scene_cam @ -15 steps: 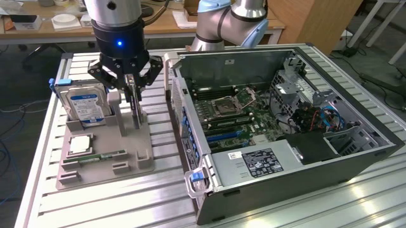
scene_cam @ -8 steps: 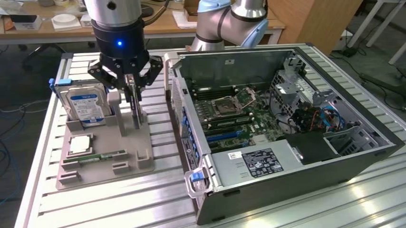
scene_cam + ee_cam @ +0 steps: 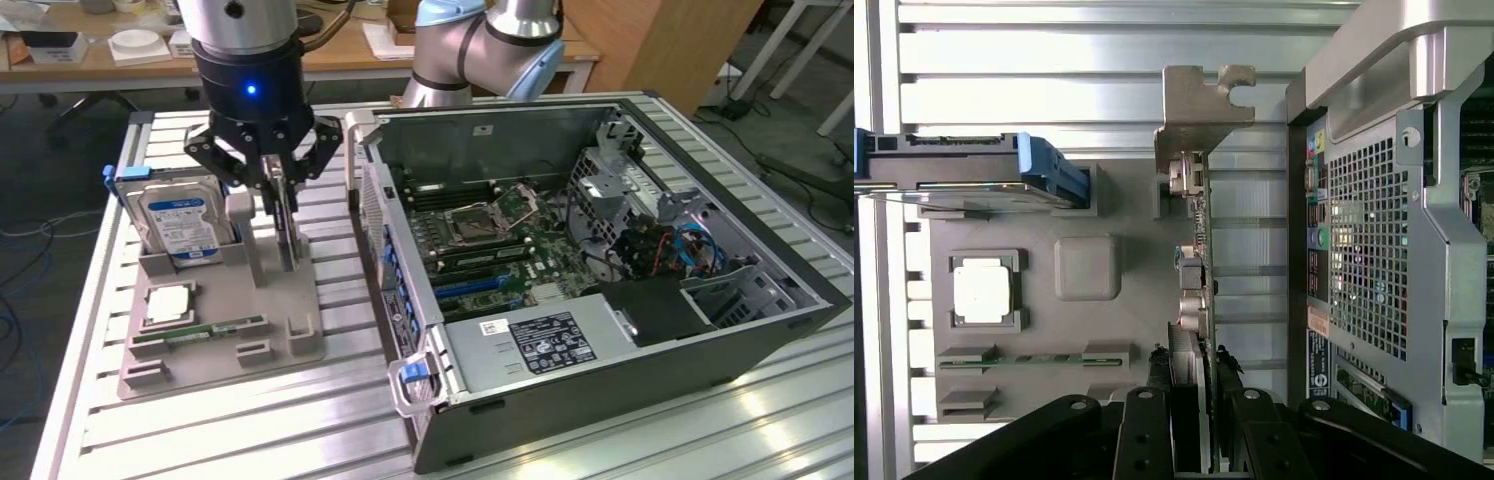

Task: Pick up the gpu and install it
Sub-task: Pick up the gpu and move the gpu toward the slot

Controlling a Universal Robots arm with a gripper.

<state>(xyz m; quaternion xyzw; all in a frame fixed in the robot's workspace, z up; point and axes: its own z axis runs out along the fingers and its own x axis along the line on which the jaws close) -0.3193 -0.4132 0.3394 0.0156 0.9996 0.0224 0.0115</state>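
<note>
The gpu hangs on edge in my gripper, above the grey holder tray, beside the open computer case. In the wrist view the gpu shows edge-on, with its silver bracket at the far end. My gripper hangs straight above the tray, its black fingers closed on the two faces of the card. The fingers flank the card's near end, where the gripper grips it. The card's lower edge is no longer seated in the slot.
On the tray a hard drive with a blue label stands upright, with a square processor and a narrow green memory stick nearer the front. The case's perforated rear wall is close beside the card. Blue expansion slots lie on the motherboard.
</note>
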